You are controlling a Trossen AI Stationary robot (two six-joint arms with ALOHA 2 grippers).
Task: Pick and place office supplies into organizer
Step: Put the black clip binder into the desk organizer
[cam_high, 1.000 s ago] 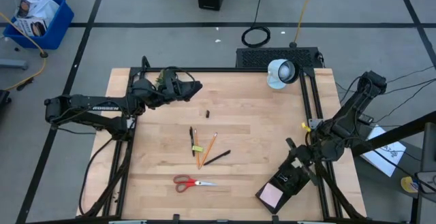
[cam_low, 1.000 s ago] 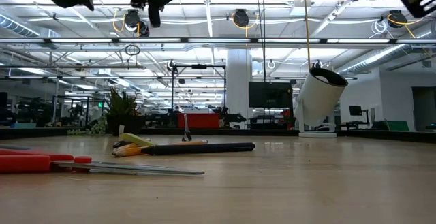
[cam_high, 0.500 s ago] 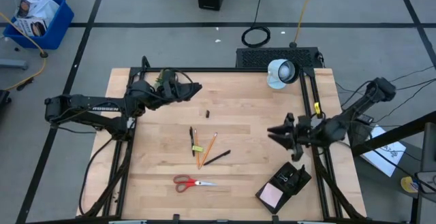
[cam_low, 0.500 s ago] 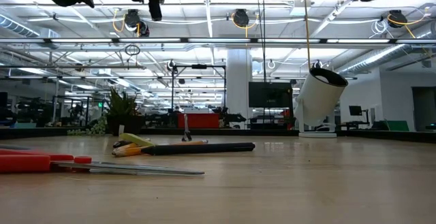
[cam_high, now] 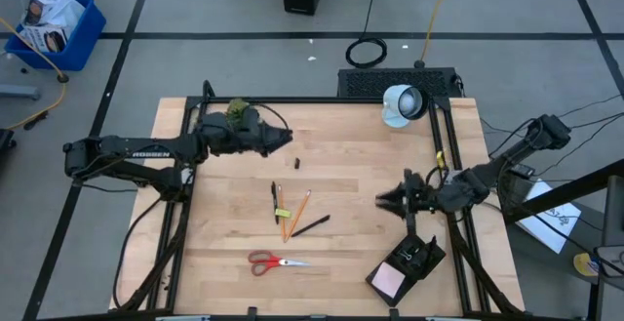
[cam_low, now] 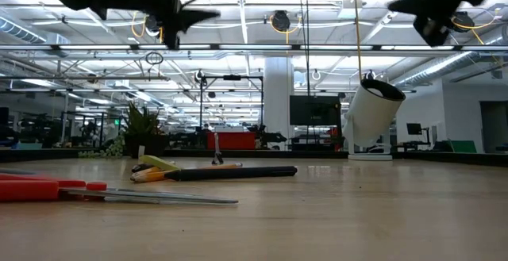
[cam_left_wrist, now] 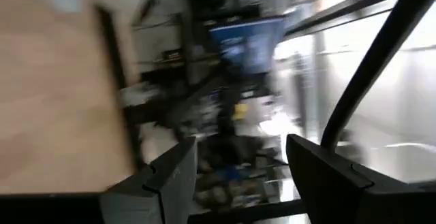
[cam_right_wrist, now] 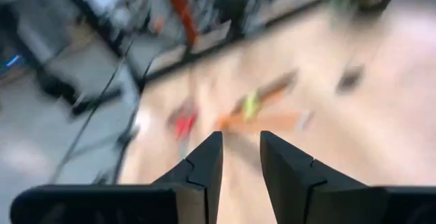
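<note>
A wooden table [cam_high: 341,155] is seen from above; red-handled scissors [cam_high: 275,260] are laid near its front edge; pencils [cam_high: 295,214] and pens [cam_high: 310,226] are clustered at the middle; a black organizer [cam_high: 417,258] is set at the front right; a white lamp [cam_high: 401,103] is placed at the back right; a small plant [cam_high: 237,112] is partly seen at the back left.

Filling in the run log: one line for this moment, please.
left pincer: open, empty, above table's far left | right pincer: empty, above table beside organizer | scissors, pencils: on table
</note>
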